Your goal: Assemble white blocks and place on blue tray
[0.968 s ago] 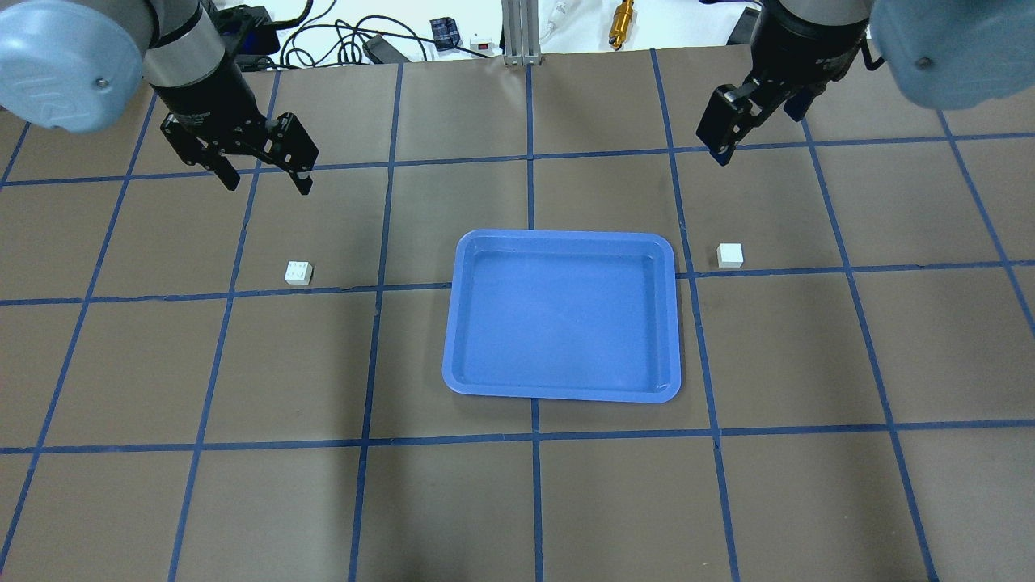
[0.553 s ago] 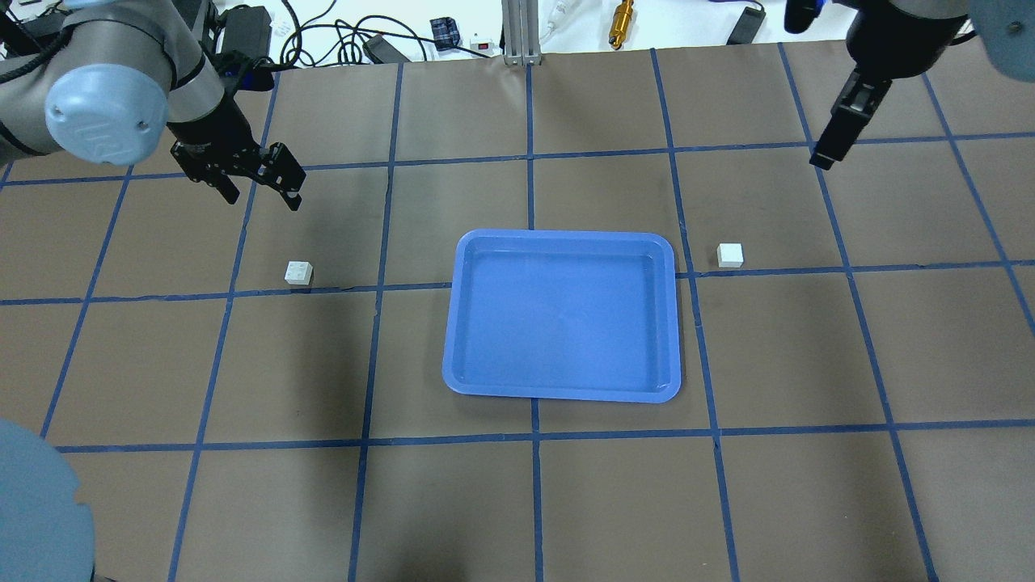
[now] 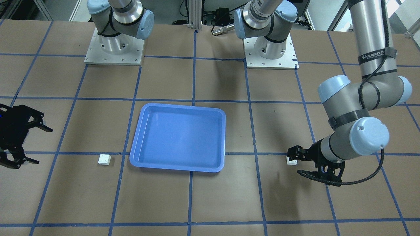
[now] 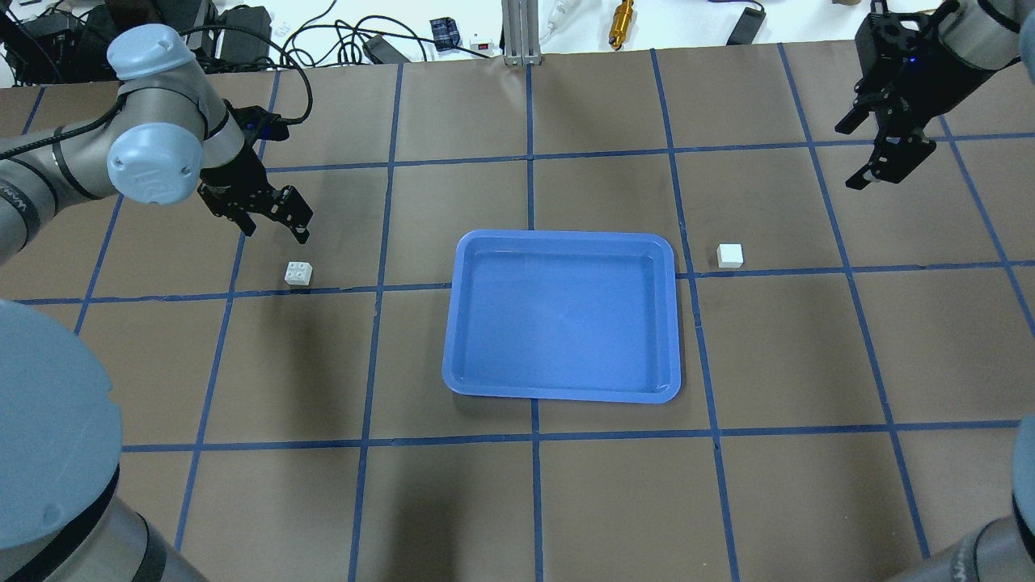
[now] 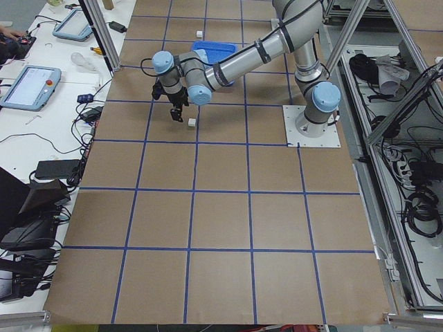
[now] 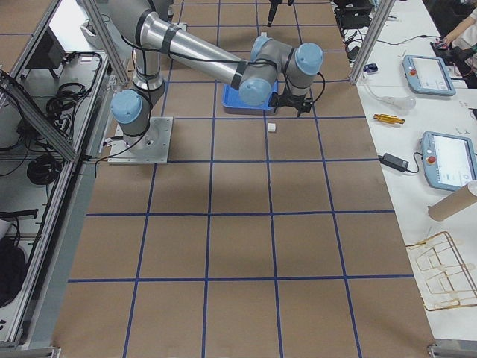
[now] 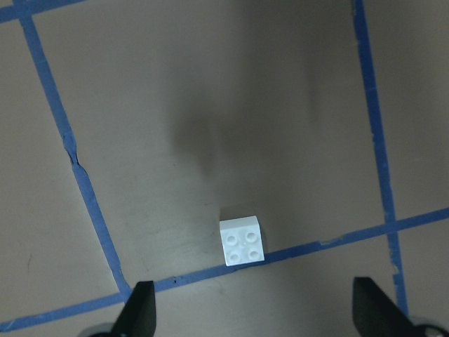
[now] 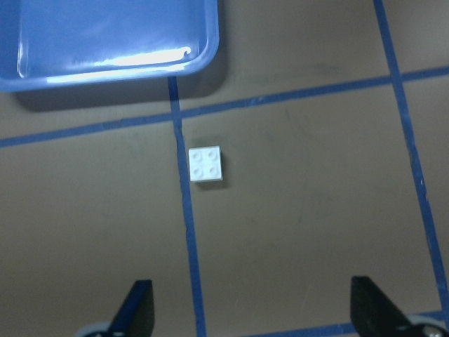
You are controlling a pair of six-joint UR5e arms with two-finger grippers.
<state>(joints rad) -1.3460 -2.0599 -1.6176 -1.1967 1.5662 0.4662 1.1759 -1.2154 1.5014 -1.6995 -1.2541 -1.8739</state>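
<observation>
Two white blocks lie apart on the brown table, either side of the blue tray [image 4: 449,356]. The left block [image 4: 298,273] lies studs up just in front of my left gripper [image 4: 276,230], which is open and empty above the table. It shows in the left wrist view [image 7: 243,241] between the open fingers. The right block [image 4: 730,255] lies beside the tray's right rim. My right gripper [image 4: 855,155] is open and empty, well off to the block's far right. The right wrist view shows that block [image 8: 205,163] and the tray's corner [image 8: 203,56].
The tray [image 3: 136,144] holds nothing. Blue tape lines grid the table. Cables, a gold tool [image 4: 622,20] and an aluminium post [image 4: 517,32] lie past the table's far edge. The two arm bases [image 3: 113,49] stand on the robot's side.
My left gripper has come lower and nearer to the left block. My right gripper has swung out to the right, away from the right block, and turned. The blocks and tray have not moved.
</observation>
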